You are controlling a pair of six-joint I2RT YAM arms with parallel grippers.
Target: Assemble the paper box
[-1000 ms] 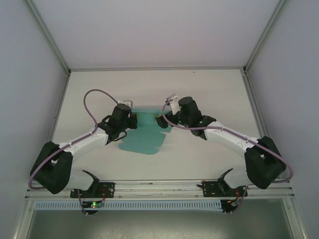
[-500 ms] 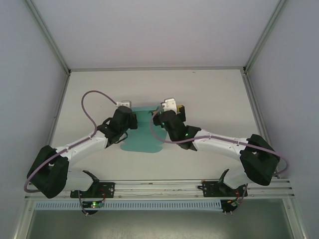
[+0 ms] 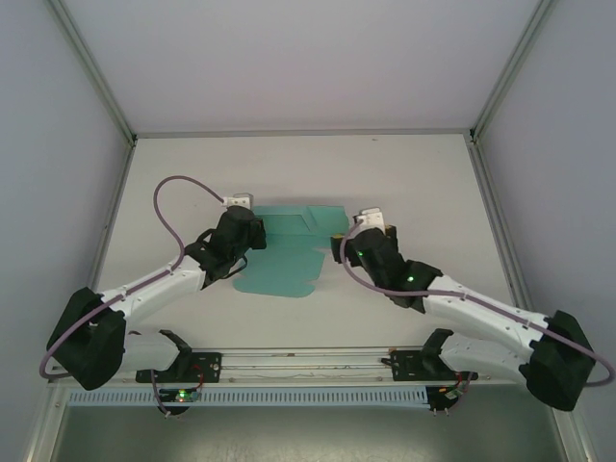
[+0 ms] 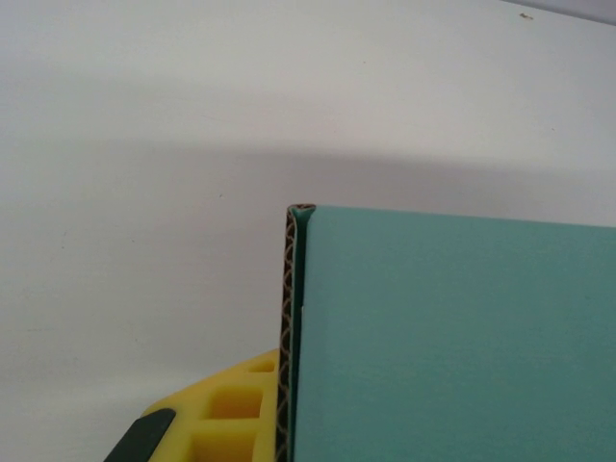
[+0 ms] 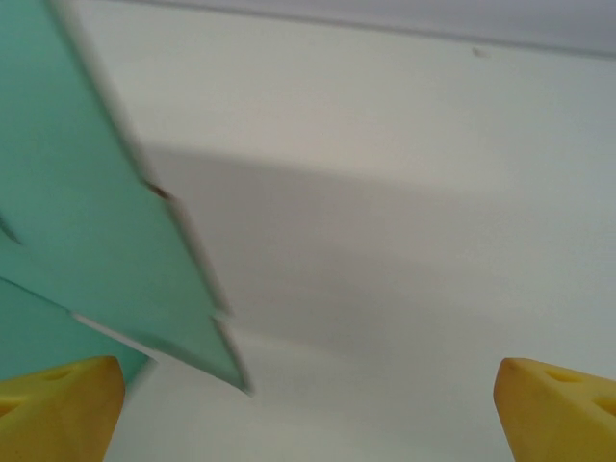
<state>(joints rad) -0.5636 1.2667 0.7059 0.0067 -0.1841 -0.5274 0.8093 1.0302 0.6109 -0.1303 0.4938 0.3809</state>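
Note:
The paper box (image 3: 289,258) is a partly folded teal-green die-cut sheet mid-table, its far part raised, with flaps along its far and right sides. My left gripper (image 3: 256,234) is at the sheet's left edge and is shut on it. In the left wrist view the card (image 4: 452,337) stands edge-on, its corrugated edge pressed against one yellow finger (image 4: 226,409); the other finger is hidden behind the card. My right gripper (image 3: 339,244) hovers at the sheet's right edge, open and holding nothing. Its yellow fingertips (image 5: 58,404) stand wide apart, with a blurred pointed flap (image 5: 77,221) to their left.
The white table (image 3: 414,183) is walled by pale panels with metal posts at the back corners. A rail (image 3: 308,361) runs along the near edge by the arm bases. Purple cables loop above both arms.
My right arm has swung off the sheet to the right and toward the near edge, uncovering the sheet's far right flaps. The left gripper has kept its hold and barely moved.

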